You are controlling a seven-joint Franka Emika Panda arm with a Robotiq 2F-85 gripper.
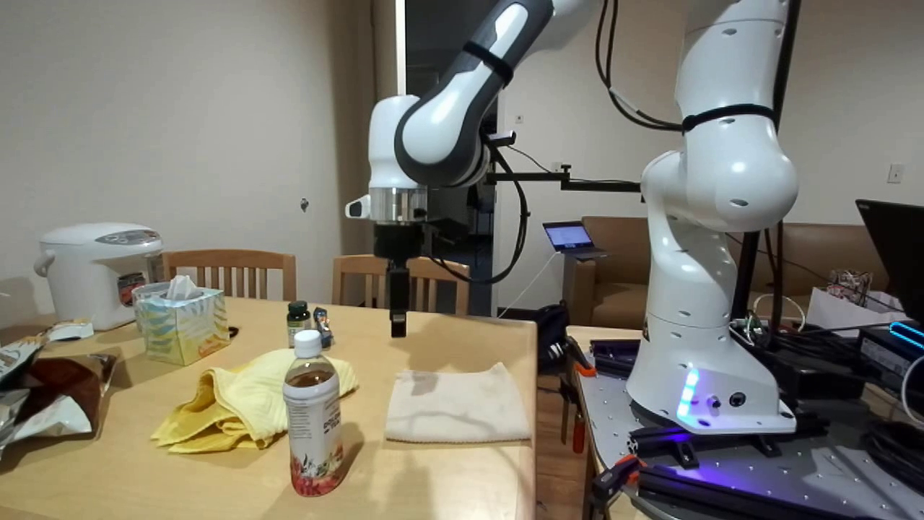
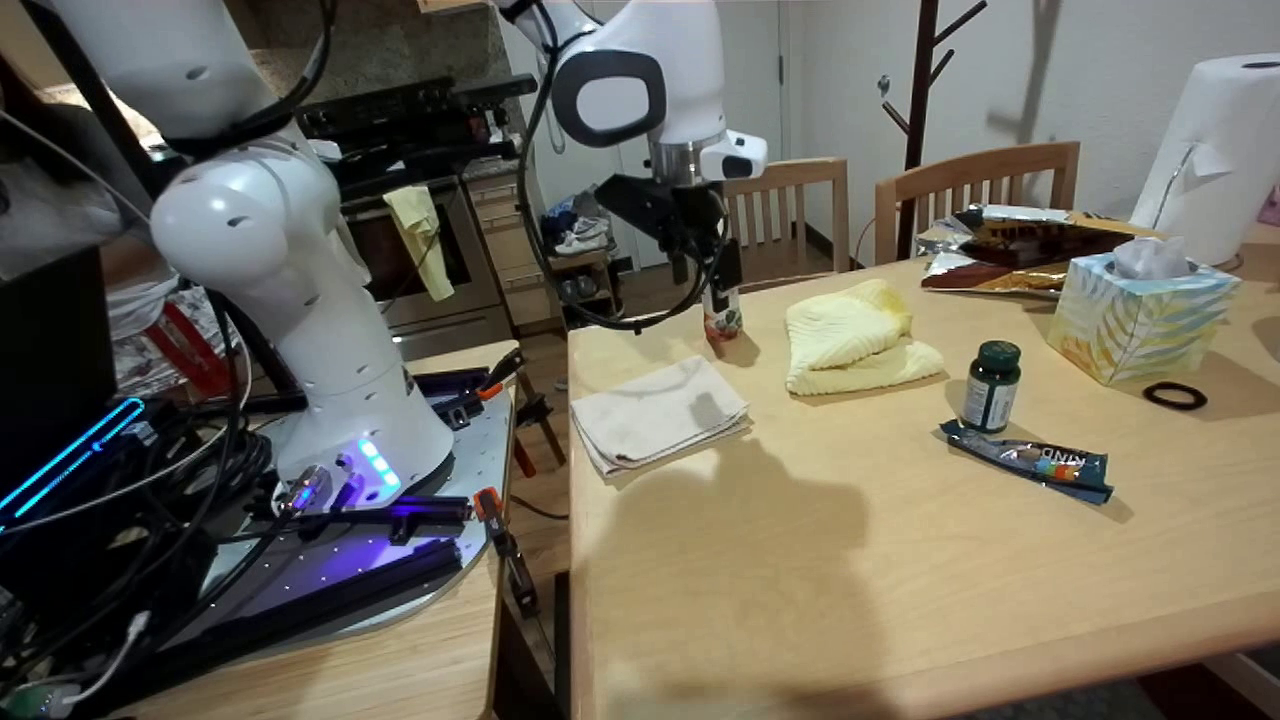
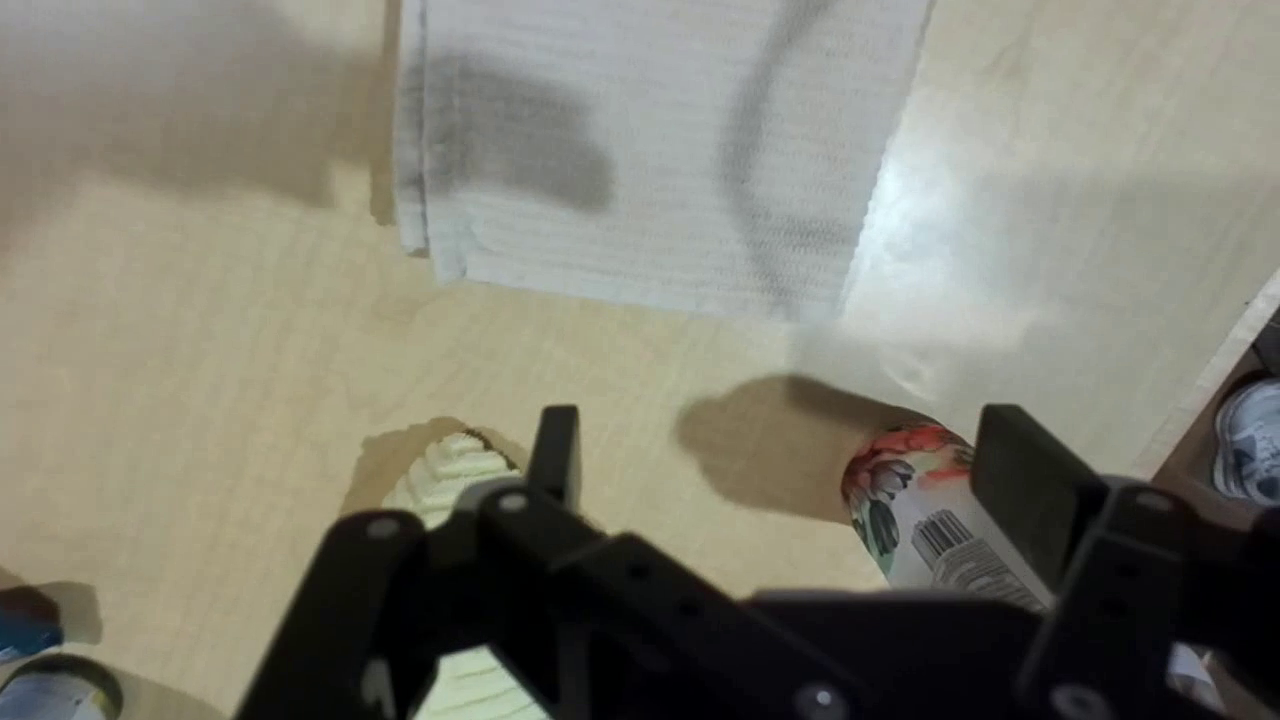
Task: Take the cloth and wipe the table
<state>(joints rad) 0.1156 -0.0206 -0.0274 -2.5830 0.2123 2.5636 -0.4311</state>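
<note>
1. Progress: looks early. Your cloth [image 2: 660, 415] lies folded flat on the table [image 2: 960, 590], not gripped, not lifted. I'm reading this pale one as the target, not the yellow towel [image 2: 850, 345].
2. Done: nothing I can tick off. No grasp, no wiping stroke in hand.
3. Left, my read: get over the cloth, go down, pinch it, then drag it across the table. Basically the whole job.
4. Cloth's place: on the part of the table nearest the base [image 1: 715, 375]. The bottle [image 1: 312, 433] and towel are both farther from the base.
5. Your gripper [image 3: 785, 450]: fingers spread wide, holding nothing, up in the air over the table. Bottle shows by one finger in the wrist view, but an exterior view has it standing apart.
6. Cloth vs gripper: cloth is lower and toward the base; you hang on its side away from the base. Wrist view puts it ahead of the fingertips, not between them, partly out of frame.
7. Next, probably: shift toward the base, then lower. Thin folds, so you may catch only the top layer. Wiping away from the base could bump bottle or towel.
</note>
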